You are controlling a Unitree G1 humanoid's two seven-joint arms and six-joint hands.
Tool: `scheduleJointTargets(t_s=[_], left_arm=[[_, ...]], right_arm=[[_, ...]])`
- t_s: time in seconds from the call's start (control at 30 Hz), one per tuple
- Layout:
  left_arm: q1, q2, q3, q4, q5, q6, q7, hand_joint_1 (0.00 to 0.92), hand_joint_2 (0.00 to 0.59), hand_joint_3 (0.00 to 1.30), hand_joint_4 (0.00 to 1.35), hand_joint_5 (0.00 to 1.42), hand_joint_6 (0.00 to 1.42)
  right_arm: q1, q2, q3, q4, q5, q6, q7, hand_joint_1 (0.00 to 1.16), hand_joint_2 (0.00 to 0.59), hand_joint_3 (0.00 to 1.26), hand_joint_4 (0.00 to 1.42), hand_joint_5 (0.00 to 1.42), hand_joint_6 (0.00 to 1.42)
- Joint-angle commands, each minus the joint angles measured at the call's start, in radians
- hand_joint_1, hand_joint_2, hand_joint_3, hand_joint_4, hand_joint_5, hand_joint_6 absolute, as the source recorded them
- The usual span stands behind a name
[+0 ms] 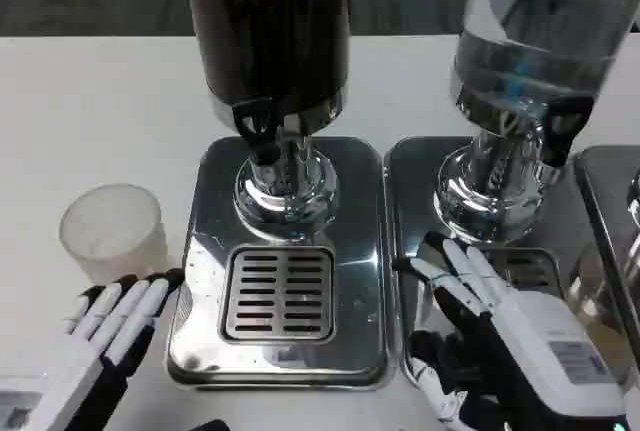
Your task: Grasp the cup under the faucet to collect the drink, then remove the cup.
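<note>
A translucent plastic cup [112, 232] stands upright on the white table, left of the dark drink dispenser [268, 31]. The dispenser's black faucet [258, 131] hangs over a slotted drip grate [279, 292] on a shiny steel base [205, 281]; nothing stands on the grate. My left hand [105, 336] lies low at the front left, fingers stretched out toward the cup, fingertips just short of its base, holding nothing. My right hand [500, 326] rests over the neighbouring dispenser's base with fingers spread, empty.
A second dispenser [540, 41] with clear liquid and its own black faucet [560, 131] stands to the right on a steel base [410, 191]. Part of a third steel base [615, 211] shows at the right edge. Bare table [90, 111] stretches left and behind the cup.
</note>
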Motion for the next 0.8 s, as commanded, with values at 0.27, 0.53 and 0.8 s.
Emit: scheduleJointTargets(t_s=[0.27,0.53,0.8], left_arm=[[0.011,0.001,0.002,0.007,-0.007,0.004,-0.005,0.0,0.107,0.0,0.0,0.0,0.0],[0.017,-0.003,0.006,0.009,-0.009,-0.019,0.022,0.0,0.107,0.0,0.0,0.0,0.0],[0.027,-0.023,0.035,0.063,-0.047,-0.124,0.13,0.0,0.115,0.0,0.0,0.0,0.0]], right_arm=[[0.006,-0.005,-0.004,0.0,0.018,0.003,0.003,0.54,0.586,0.17,0.0,0.0,0.11],[0.01,-0.009,-0.006,-0.003,0.022,0.011,0.008,0.55,0.586,0.17,0.0,0.0,0.11],[0.014,-0.011,-0.01,-0.008,0.028,0.018,0.012,0.55,0.586,0.17,0.0,0.0,0.1]])
